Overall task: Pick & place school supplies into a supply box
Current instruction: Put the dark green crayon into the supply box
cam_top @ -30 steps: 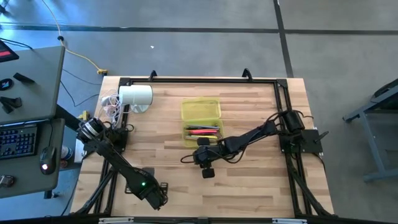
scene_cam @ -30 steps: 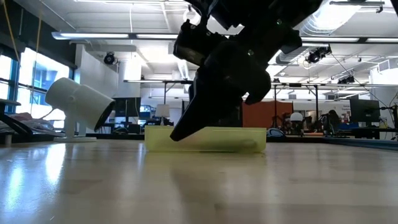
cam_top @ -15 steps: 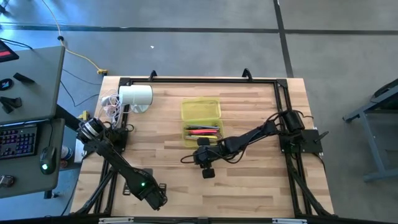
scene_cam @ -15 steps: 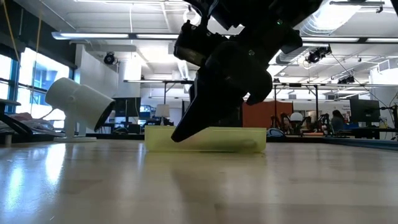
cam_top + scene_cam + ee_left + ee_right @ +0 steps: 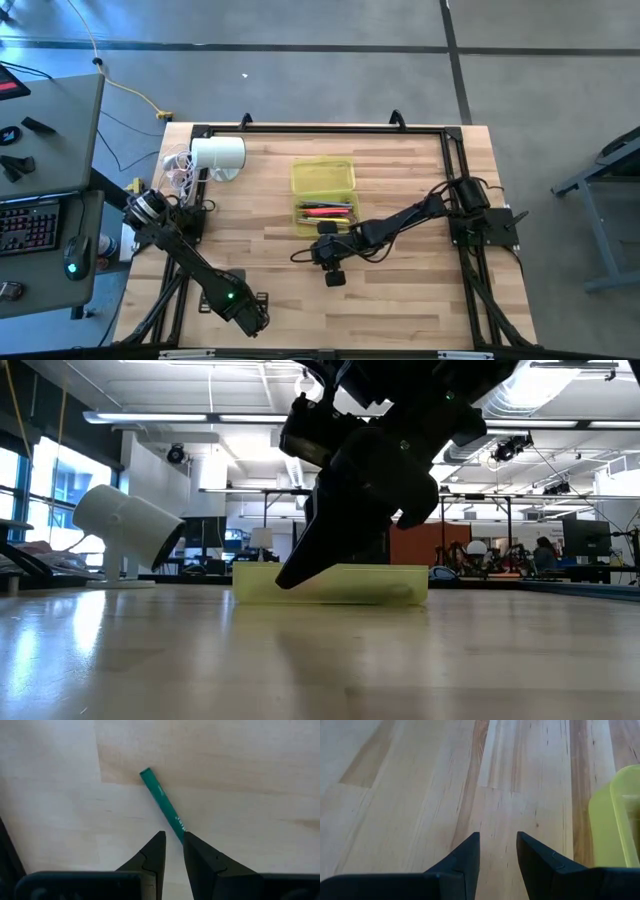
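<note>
The yellow-green supply box (image 5: 323,192) lies flat mid-table, with pink, orange and dark pens (image 5: 325,212) in its near half. My right gripper (image 5: 331,256) hangs open just on the near side of the box, above bare wood; the box's corner (image 5: 616,820) shows in its wrist view. In the low view the right gripper (image 5: 290,575) points down in front of the box (image 5: 330,584). My left gripper (image 5: 250,316) is by the table's near left corner. Its fingers stand a narrow gap apart (image 5: 172,840) over one end of a green pen (image 5: 161,802) lying on the wood. My left gripper points down at the green pen's near end (image 5: 179,831), which runs under one fingertip (image 5: 192,845). I cannot tell whether the finger touches it. The pen lies flat on the table.
A white cylinder (image 5: 218,155) with a bundle of cables stands at the far left of the table. A black frame rail (image 5: 320,130) runs along the far edge. A desk with a keyboard (image 5: 30,225) sits beyond the left edge. Bare wood stretches left and right of the box.
</note>
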Available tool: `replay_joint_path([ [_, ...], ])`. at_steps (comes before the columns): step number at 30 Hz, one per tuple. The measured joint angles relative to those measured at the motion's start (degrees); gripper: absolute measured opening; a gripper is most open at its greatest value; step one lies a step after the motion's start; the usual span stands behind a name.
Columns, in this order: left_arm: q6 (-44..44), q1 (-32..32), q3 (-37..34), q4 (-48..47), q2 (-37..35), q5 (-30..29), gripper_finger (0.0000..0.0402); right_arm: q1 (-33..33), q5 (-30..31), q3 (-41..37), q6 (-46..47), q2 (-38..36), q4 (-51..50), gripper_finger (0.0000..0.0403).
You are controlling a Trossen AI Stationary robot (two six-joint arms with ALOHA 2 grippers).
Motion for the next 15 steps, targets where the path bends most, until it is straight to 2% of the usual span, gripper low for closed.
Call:
replay_joint_path([
  [15,1.89,0.01,0.17,1.04,3.52,-1.39,0.01,0.01,0.0,0.0,0.0,0.01,-0.42,0.0112],
])
